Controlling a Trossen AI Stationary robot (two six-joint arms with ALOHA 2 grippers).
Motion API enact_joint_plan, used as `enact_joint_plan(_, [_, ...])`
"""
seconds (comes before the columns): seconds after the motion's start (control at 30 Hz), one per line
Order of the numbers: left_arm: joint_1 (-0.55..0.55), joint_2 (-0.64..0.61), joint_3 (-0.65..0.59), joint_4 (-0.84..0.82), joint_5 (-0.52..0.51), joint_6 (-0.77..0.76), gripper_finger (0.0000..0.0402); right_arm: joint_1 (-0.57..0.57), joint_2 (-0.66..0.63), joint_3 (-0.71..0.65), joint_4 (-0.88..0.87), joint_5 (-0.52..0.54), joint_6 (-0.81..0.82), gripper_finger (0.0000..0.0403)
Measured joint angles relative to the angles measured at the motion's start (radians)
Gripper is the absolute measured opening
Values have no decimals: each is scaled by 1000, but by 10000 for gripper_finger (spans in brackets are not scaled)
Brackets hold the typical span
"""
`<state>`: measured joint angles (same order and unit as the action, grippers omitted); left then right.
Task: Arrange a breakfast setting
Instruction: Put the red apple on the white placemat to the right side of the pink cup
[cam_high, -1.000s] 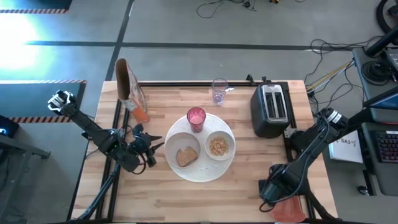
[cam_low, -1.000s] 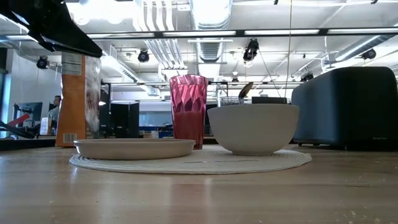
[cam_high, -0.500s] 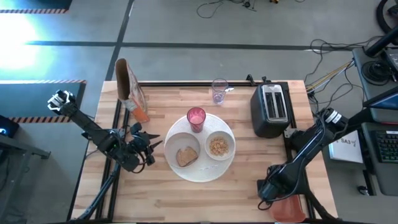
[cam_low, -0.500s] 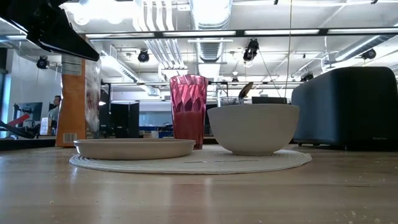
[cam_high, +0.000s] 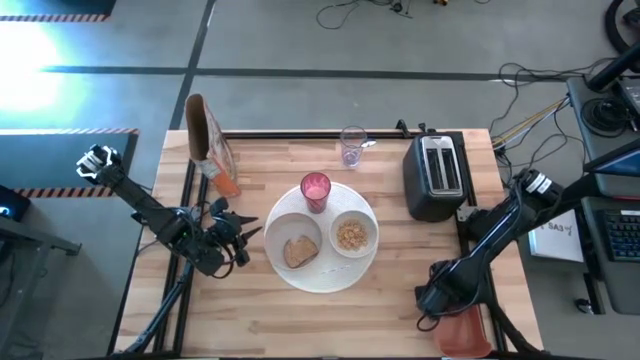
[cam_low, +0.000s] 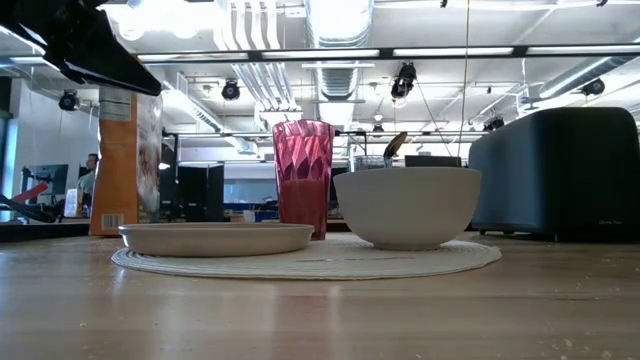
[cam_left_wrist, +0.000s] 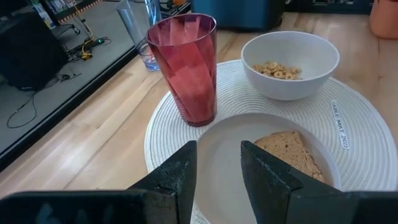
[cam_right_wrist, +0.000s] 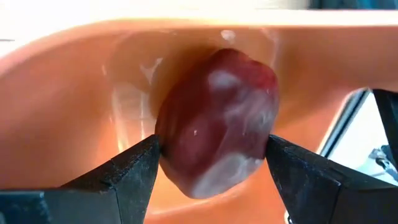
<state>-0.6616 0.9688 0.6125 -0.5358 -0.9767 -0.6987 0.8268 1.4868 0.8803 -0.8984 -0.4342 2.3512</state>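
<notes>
On a round white woven mat (cam_high: 322, 275) stand a small white plate (cam_high: 285, 232) with toast (cam_high: 298, 251), a white bowl (cam_high: 351, 234) with cereal and a pink cup (cam_high: 315, 190). A clear purplish glass (cam_high: 352, 146) stands near the far edge. My left gripper (cam_high: 243, 232) hovers open just left of the small plate (cam_left_wrist: 224, 155), nothing between its fingers. My right gripper (cam_high: 437, 305) points down into an orange container (cam_high: 466, 332) at the near right corner. It is open, its fingertips on either side of a small red fruit (cam_right_wrist: 217, 124) lying inside. My right gripper comes at the red fruit from above, one fingertip (cam_right_wrist: 146, 158) at each of its two sides (cam_right_wrist: 171, 134). Whether the tips touch the fruit I cannot tell. The fruit lies on the bottom of the orange container (cam_right_wrist: 74, 93).
A black toaster (cam_high: 436, 175) stands at the far right. An orange cereal bag (cam_high: 210, 145) stands at the far left corner. Bare wood lies along the table's near edge (cam_high: 320, 320). In the low view my left arm (cam_low: 90, 50) hangs dark at the upper left.
My right gripper has sunk toward the orange container at the near right corner, staying open. My left gripper and the breakfast things have kept still.
</notes>
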Motion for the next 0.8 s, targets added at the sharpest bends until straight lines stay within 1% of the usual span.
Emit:
enact_joint_plan(0.17, [0,0,0,13,0,0,108,0,1,-54,72,8,-52,275])
enact_joint_plan(0.27, [0,0,0,18,0,0,108,0,2,-77,82,8,-71,266])
enact_joint_plan(0.37, [0,0,0,22,0,0,108,0,2,-89,86,8,-91,250])
enact_joint_plan(0.63, [0,0,0,31,0,1,108,0,4,-93,84,8,-102,190])
enact_joint_plan(0.8, [0,0,0,33,0,1,108,0,-1,-95,104,1,-124,184])
